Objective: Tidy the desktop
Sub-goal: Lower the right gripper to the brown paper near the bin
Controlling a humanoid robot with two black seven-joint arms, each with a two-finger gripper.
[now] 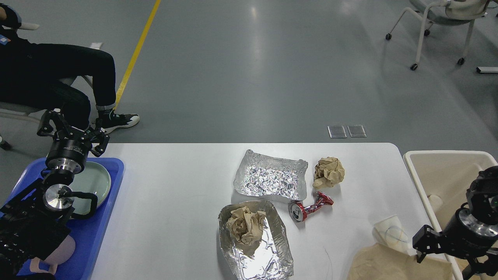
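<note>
The desktop [175, 194] is filling the lower middle of the head view, w/ litter sitting right of centre: an empty foil tray [270, 177], a second foil tray [255, 241] nearer me w/ a brown paper wad [245, 228] lying in it, a loose crumpled paper ball [328, 172], and a crushed red can [309, 208] lying just beside the far tray's near corner.

Left gripper [72, 132] is hovering over the far edge of the blue tray [103, 229], fingers spread wide, holding nothing. A pale green plate [93, 182] is sitting in that tray right under the arm. Right gripper [424, 243] is hanging near the desktop's right edge beside the beige bin [443, 171]; can't tell how far it's open, or whether it's gripping anything.

Risks, as I'm judging them:
- Foil trays are looking thin & light, so a pinch is prob. crushing the wall or dragging the whole tray, tipping the wad out.
- Can is rounded & twisted; a bad grip is likely sending it rolling toward the edge.
- A white cup [391, 233] and a brown paper sheet [385, 264] are lying close to the right arm; a careless sweep is knocking them off.
- Left arm dropping low is risking a hit on the plate.
</note>
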